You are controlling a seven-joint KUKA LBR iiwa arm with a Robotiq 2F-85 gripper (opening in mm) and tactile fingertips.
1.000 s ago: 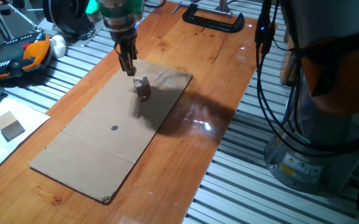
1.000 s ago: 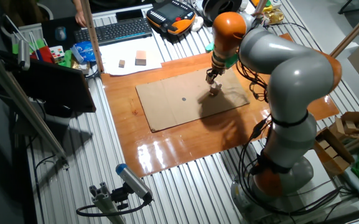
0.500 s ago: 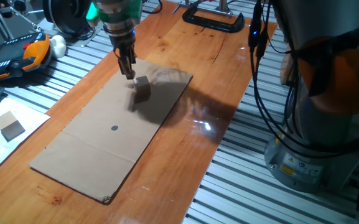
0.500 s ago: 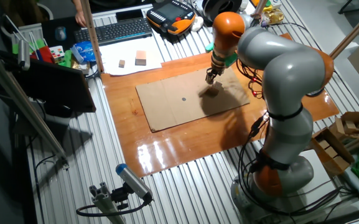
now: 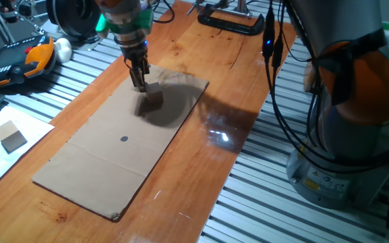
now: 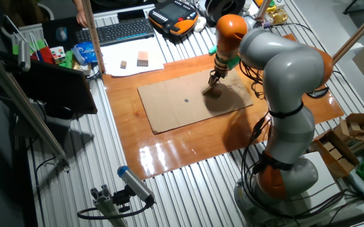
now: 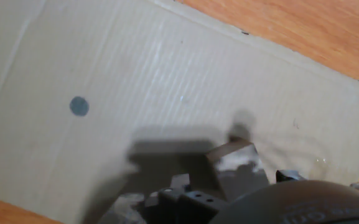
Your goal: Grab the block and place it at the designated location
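A small wooden block (image 5: 154, 98) sits on a flat brown cardboard sheet (image 5: 100, 169), near the sheet's far end, in the shadow of the robot arm. As a solid wooden cube it is probably light and rigid, with nothing fragile about it; its flat faces should give the fingers a firm, non-slip hold. The sensible grip is across two opposite side faces, low enough that it cannot tip out.

The block looks dark brown on its sides, and in the hand view (image 7: 235, 167) its near face shows pale scuffed patches (the shadow makes its top colour hard to judge). It rests flat on the sheet.

The gripper (image 5: 139, 79) hangs just beside the block, fingertips well above the cardboard and higher than the block. The fingers are spread wide and do not touch the wood.

The designated location (image 5: 125, 140), a small dark grey printed dot, lies well apart from the block, nearer the middle of the sheet. The sheet lies on an orange wooden board (image 5: 241, 88).
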